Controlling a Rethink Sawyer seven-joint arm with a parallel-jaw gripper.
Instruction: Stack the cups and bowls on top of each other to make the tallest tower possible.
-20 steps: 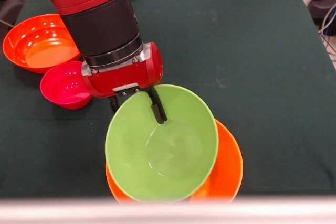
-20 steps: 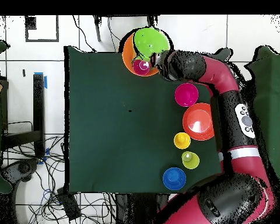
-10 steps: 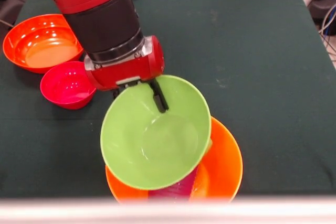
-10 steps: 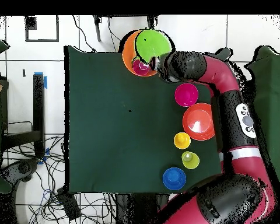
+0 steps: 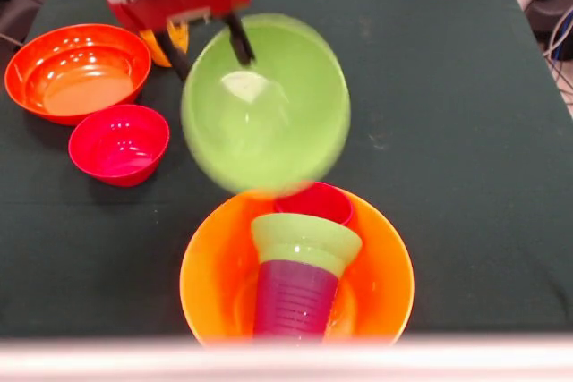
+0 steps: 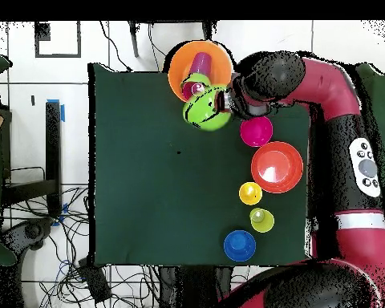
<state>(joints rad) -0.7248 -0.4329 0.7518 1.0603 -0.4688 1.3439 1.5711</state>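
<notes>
- Nearest the front edge of the table sits the large yellow-orange bowl (image 5: pixel 389 279), and inside it a pile lies: a purple ribbed cup (image 5: pixel 294 300) on its side, a small green bowl (image 5: pixel 306 241) at its end, and a red-pink cup (image 5: pixel 315 201) just behind them.
- Above and just beyond that pile hangs the large green bowl (image 5: pixel 266 105), tilted so its hollow faces the front camera.
- My gripper (image 5: pixel 208 40) is clenched on that bowl's upper rim, one finger inside and one outside.
- I judge the pile lies below and nearer than my gripper; the bowl is being carried away from it.
- Farther off rest the small red-pink bowl (image 5: pixel 119 144) and the shallow orange-red bowl (image 5: pixel 76 71).
- No writing is readable.
</notes>
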